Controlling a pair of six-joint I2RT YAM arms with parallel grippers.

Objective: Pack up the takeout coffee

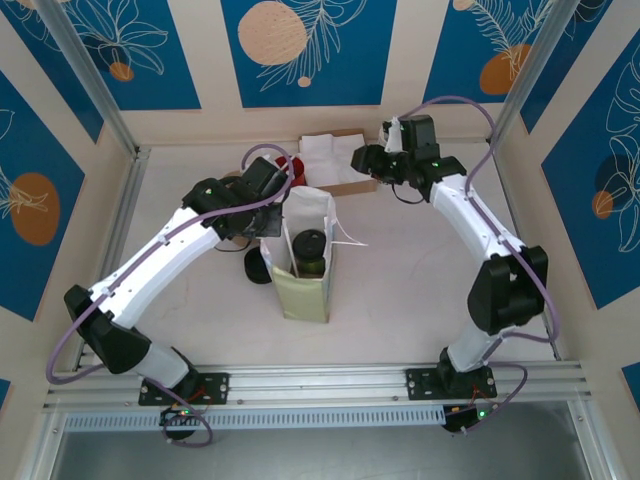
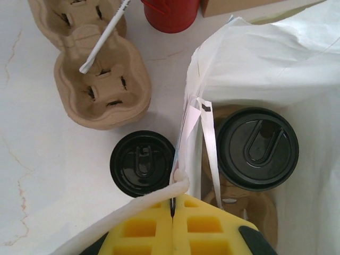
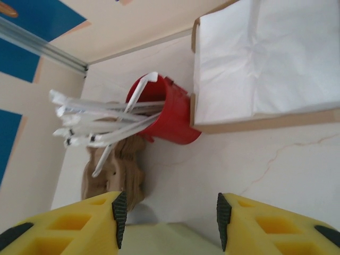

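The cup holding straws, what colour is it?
Red. The round straw cup shows best in the right wrist view.

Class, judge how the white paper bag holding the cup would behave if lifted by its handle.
The bag would probably sag and crease; its thin walls already look rumpled. The lidded cup inside likely keeps it bottom-heavy, hanging steady. The narrow handle might tear if jerked.

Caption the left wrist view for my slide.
Left hand grips the white bag by its handle; lidded coffee cup inside, black lid outside on the table.
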